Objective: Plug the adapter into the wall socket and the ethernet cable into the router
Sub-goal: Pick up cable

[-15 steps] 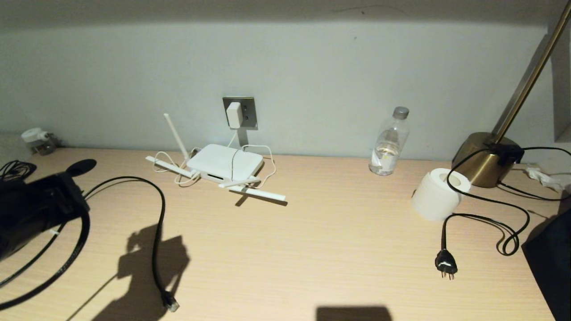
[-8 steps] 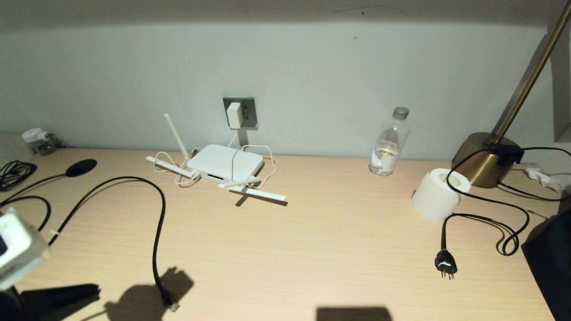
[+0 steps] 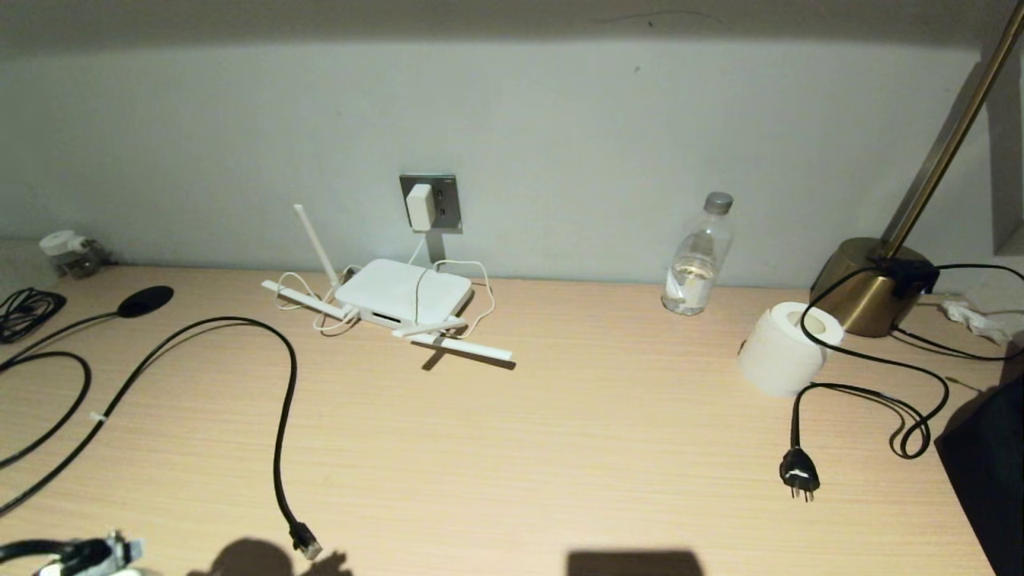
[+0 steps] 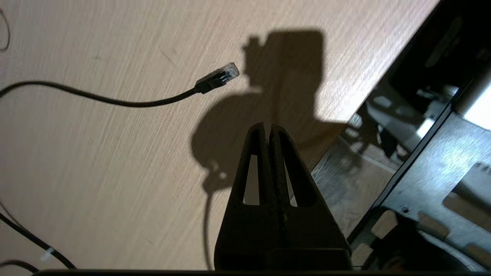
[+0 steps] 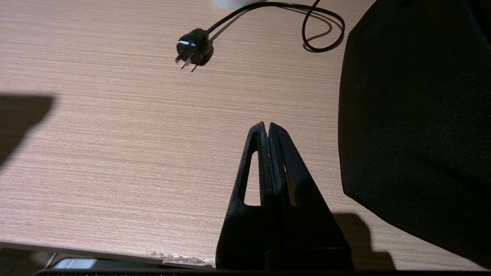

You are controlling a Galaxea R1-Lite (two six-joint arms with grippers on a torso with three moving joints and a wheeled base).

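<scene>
The white adapter (image 3: 420,206) sits in the grey wall socket (image 3: 449,196), and its thin white cord runs down to the router (image 3: 404,294), which lies flat on the desk below. The black ethernet cable (image 3: 282,416) curves across the desk. Its clear connector (image 3: 309,549) (image 4: 225,73) lies loose near the front edge, far from the router. My left gripper (image 4: 267,126) is shut and empty over the desk's front edge, a short way from that connector. My right gripper (image 5: 266,125) is shut and empty, low over the desk's right front.
A water bottle (image 3: 698,256), a paper roll (image 3: 788,348) and a brass lamp base (image 3: 868,284) stand at the right. A black three-pin plug (image 3: 800,474) lies in front of them, beside a dark bag (image 3: 988,472). A black disc-ended cord (image 3: 144,300) lies at the left.
My left arm has dropped from the left side of the head view to its bottom left corner, and its shadow has slid to the front edge. Cable and router have not moved.
</scene>
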